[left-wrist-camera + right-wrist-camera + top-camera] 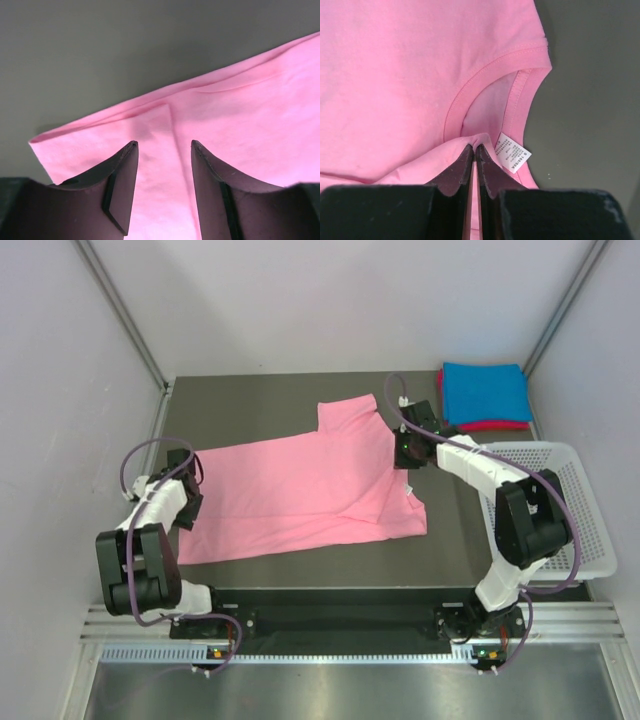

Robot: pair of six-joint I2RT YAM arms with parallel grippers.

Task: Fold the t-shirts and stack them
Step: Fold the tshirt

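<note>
The right gripper is clenched on a small pinch of the pink t-shirt at the neck opening, beside the label. The left gripper is released, jaws apart over the hem corner, at 9 o'clock on the table. The shirt lies spread at the centre; the blue t-shirt rests folded on the magenta-red t-shirt at 1 o'clock. I judge a risk: if the right arm pulls alone, the free hem drags and wrinkles, or the thin pinch slips.

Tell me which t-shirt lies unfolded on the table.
The light pink t-shirt, spread out flat; the blue t-shirt and red t-shirt lie folded, stacked far right.
</note>
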